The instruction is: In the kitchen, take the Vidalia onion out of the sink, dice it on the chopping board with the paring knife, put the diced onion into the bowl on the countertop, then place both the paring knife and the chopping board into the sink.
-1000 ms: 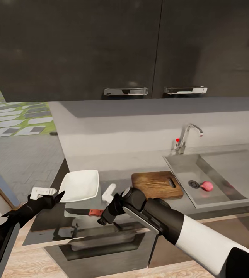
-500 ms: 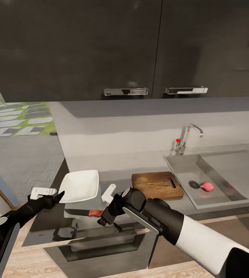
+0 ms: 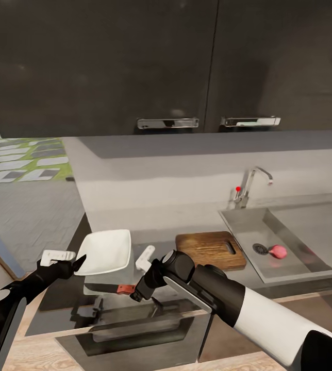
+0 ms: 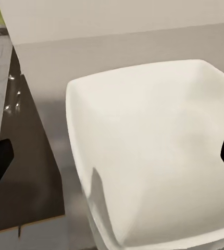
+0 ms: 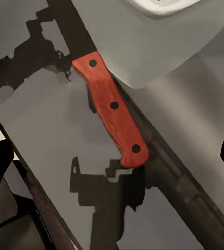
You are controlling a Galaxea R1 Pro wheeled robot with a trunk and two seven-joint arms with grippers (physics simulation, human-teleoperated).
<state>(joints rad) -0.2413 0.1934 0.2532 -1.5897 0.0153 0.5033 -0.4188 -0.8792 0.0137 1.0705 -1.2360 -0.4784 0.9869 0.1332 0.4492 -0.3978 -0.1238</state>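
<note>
The white bowl (image 3: 105, 251) (image 4: 148, 151) stands on the dark glossy countertop (image 3: 155, 242), just ahead of my open left gripper (image 3: 65, 259) (image 4: 112, 156). The paring knife (image 3: 127, 288) lies by the bowl's near side. Its reddish handle (image 5: 112, 109) sits under my open right gripper (image 3: 140, 276) (image 5: 112, 156), and its blade lies in front of the bowl. The chopping board (image 3: 210, 248) lies bare beside the sink (image 3: 241, 222). The pinkish Vidalia onion (image 3: 278, 251) rests in the basin near the drain.
The chrome faucet (image 3: 248, 188) with a red-tipped lever stands behind the sink. Dark wall cabinets (image 3: 166, 62) hang overhead. An oven front (image 3: 135, 330) is below the counter edge. The counter ends at the left, with floor beyond it.
The whole picture has shifted slightly, so the camera moved. The knife's blade, still in front of the bowl, is now harder to make out in the head view. Both grippers hold the same pose.
</note>
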